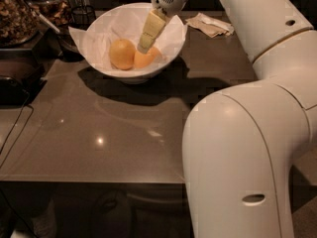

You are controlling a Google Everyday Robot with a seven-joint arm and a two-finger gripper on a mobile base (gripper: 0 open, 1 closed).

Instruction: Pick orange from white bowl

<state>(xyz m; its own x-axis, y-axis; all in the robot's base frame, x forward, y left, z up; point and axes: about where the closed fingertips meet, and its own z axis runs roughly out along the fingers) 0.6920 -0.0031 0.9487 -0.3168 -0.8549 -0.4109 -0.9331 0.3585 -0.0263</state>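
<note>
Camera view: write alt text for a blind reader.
The gripper hangs in the white bowl, its tip at the orange beside a paler fruit. The bowl sits on a dark table; the robot's arm fills the foreground.
</note>
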